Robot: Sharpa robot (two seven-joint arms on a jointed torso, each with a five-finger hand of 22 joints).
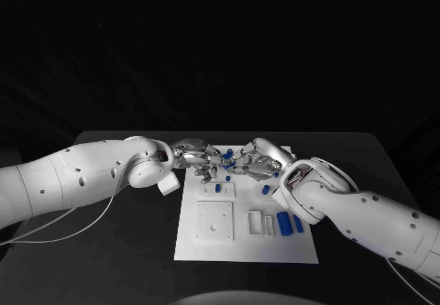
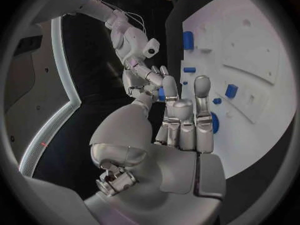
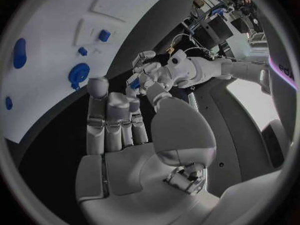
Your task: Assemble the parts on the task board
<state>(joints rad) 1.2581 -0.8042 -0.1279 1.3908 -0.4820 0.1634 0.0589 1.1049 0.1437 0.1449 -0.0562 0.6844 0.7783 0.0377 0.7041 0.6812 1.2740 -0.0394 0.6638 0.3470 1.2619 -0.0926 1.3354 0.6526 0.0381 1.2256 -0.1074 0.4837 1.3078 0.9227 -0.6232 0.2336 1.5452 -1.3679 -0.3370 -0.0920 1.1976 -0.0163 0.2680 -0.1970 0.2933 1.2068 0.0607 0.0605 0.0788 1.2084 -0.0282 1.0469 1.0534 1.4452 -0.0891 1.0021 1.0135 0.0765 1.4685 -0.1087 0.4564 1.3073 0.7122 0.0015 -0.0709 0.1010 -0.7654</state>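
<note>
Black table; task board [image 1: 246,244] far end hidden behind both meeting hands.

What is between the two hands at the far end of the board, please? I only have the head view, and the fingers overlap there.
Observer: The right wrist view shows a small blue part at the fingertips of the left hand. I cannot tell whether that hand grips it.
Operator: Thank you. Are the right hand's own fingers curled round anything?
Observer: That I cannot say. In that view the right hand has its fingers bent and side by side, with the thumb apart. I cannot tell whether their tips touch the part.
Operator: And is anything lying on the board near them?
Observer: Yes, a round blue part lies on the task board beyond those fingertips.
</note>
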